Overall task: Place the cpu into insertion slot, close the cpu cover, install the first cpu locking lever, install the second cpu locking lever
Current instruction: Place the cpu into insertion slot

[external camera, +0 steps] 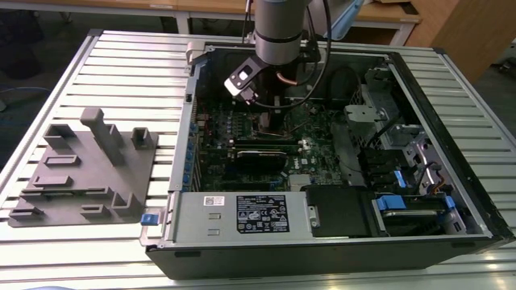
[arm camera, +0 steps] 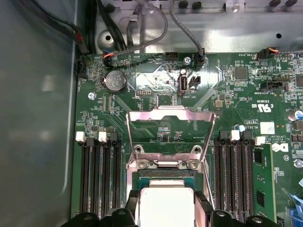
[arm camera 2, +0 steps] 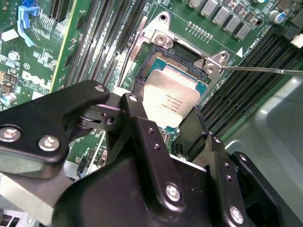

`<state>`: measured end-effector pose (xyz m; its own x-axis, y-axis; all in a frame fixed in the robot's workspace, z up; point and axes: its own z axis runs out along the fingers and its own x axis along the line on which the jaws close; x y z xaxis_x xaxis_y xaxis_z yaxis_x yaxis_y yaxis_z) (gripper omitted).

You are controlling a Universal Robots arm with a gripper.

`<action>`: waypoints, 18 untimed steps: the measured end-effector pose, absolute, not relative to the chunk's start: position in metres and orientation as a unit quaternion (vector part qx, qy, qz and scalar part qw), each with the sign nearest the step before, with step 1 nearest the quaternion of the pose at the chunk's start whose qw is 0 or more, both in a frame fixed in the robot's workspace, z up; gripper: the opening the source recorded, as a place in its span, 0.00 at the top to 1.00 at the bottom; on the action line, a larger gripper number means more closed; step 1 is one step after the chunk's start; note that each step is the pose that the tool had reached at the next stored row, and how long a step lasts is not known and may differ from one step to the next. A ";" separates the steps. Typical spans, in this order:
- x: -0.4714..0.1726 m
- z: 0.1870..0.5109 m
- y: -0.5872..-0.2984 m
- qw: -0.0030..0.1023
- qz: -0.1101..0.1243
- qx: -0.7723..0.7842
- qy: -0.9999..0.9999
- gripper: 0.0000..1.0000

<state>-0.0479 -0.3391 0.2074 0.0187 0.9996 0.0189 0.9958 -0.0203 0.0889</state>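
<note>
The first step is in hand – placing the cpu. The gripper (arm camera 2: 164,112) reaches down into the open computer case (external camera: 322,244), toward its far side in the exterior view. It is closed to the chip's width, one finger against each of two opposite edges of the cpu (arm camera 2: 171,94).

The chip hangs over the insertion slot (arm camera 2: 176,51), covering most of it and leaving a dark strip of contacts bare at one side. Whether its underside already touches the socket I cannot tell.

The cpu cover (arm camera: 170,113) stands swung open beyond the socket, and a thin wire lever (arm camera 2: 265,70) juts out loose beside it – so neither closing nor locking has begun.

As I judge it, seating calls for the chip's edges to sit square and level within the socket's silvery rim before the fingers let go.

The cpu is a flat square with a pale, dull metal top and a green border.
</note>
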 end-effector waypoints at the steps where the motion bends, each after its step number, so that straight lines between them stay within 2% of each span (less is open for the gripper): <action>1: -0.048 0.207 -0.339 0.025 0.038 0.713 0.699 0.46; 18: -0.048 0.197 -0.339 0.025 0.038 0.713 0.699 0.46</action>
